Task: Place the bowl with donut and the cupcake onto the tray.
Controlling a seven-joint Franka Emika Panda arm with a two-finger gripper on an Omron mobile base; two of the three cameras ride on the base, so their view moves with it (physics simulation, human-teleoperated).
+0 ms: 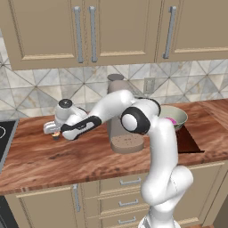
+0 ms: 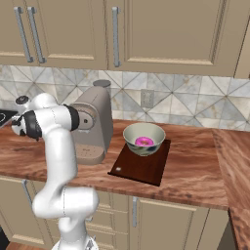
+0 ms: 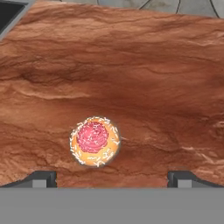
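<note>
The cupcake (image 3: 94, 141), seen from above with yellow-orange frosting, white sprinkles and a pink-red swirl on top, stands on the wooden counter. My gripper (image 3: 113, 179) hangs open just over it, and the cupcake lies between the two fingertips, nearer the left one. From the left base view the gripper (image 1: 52, 130) is at the counter's left part, right above the cupcake (image 1: 56, 136). Far to the right, the pale bowl (image 2: 144, 138) holds the pink donut (image 2: 144, 142) and rests on the dark tray (image 2: 141, 168). Bowl (image 1: 177, 116) and tray (image 1: 190, 141) sit partly behind my arm.
A tan coffee machine (image 2: 93, 127) stands between the cupcake and the tray, close to my forearm. A black stovetop (image 1: 4, 138) borders the counter's left end. Cabinets hang above the tiled wall, and bare counter (image 3: 144, 87) surrounds the cupcake.
</note>
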